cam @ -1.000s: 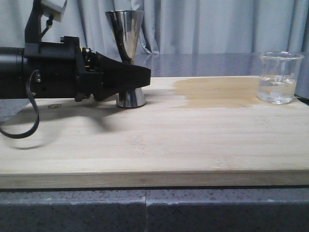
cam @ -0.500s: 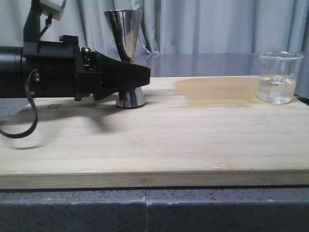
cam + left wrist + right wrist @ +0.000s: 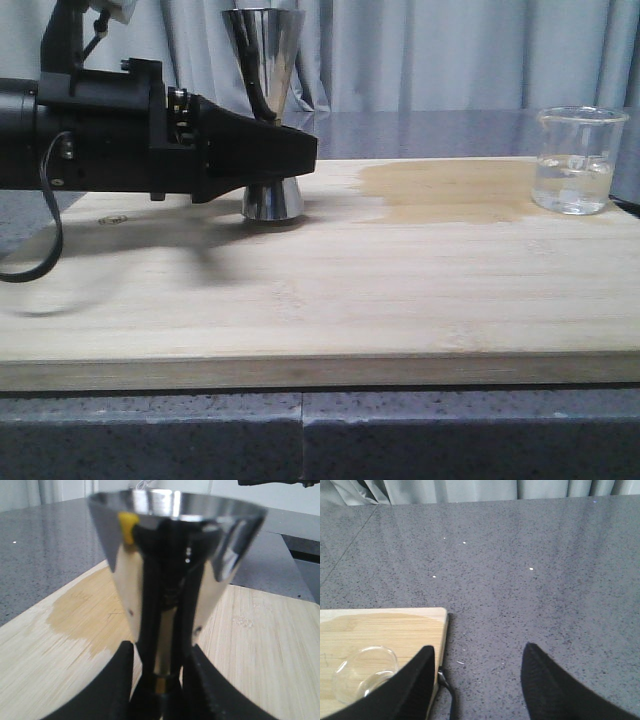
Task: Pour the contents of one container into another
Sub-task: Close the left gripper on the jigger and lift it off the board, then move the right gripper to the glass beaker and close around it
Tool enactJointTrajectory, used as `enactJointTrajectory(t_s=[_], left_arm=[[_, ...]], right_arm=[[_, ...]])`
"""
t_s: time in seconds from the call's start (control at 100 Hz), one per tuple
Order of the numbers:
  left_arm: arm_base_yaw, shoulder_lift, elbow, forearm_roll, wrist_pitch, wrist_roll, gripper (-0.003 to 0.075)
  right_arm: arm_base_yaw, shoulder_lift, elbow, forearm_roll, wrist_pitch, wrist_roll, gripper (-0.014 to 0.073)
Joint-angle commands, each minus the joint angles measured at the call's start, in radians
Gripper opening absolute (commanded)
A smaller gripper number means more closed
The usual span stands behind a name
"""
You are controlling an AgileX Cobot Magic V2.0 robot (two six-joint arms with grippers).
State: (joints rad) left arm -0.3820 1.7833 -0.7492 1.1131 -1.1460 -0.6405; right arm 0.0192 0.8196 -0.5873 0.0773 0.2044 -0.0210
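The steel hourglass jigger (image 3: 262,60) stands at the back left of the bamboo board (image 3: 330,300). My left gripper (image 3: 300,155) reaches in from the left and is shut on the jigger's narrow waist. In the left wrist view the black fingers (image 3: 120,680) flank the gold band under the jigger's upper cone (image 3: 175,555). The clear glass beaker (image 3: 580,160) stands at the board's far right with clear liquid in it. My right gripper (image 3: 477,680) is open over the grey counter just past the board's right edge, with the beaker (image 3: 365,672) beside one finger.
A darker wet patch (image 3: 450,190) stains the board between jigger and beaker. Grey stone counter (image 3: 520,555) surrounds the board, with curtains behind. A thin black cable (image 3: 446,690) lies by the board's right edge.
My left gripper has shifted slightly up and to the right at the jigger's waist. The jigger's upper rim now sits higher in the front view. The beaker has not moved.
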Motion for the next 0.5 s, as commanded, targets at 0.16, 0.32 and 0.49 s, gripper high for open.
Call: enactJointTrajectory(t_s=[0.16, 0.32, 0.49], left_arm=[[-0.008, -0.093, -0.019, -0.026, -0.216, -0.011, -0.0001], [-0.008, -0.118, -0.019, -0.024, -0.216, -0.028, -0.0001], [-0.008, -0.120, -0.019, -0.021, -0.216, -0.033, -0.0001]], right_arm=[[0.099, 0.000, 0.074, 0.012, -0.283, -0.005, 0.0353], [0.129, 0.000, 0.126, 0.012, -0.363, -0.005, 0.0353], [0.129, -0.003, 0.157, 0.012, -0.376, -0.005, 0.0354]])
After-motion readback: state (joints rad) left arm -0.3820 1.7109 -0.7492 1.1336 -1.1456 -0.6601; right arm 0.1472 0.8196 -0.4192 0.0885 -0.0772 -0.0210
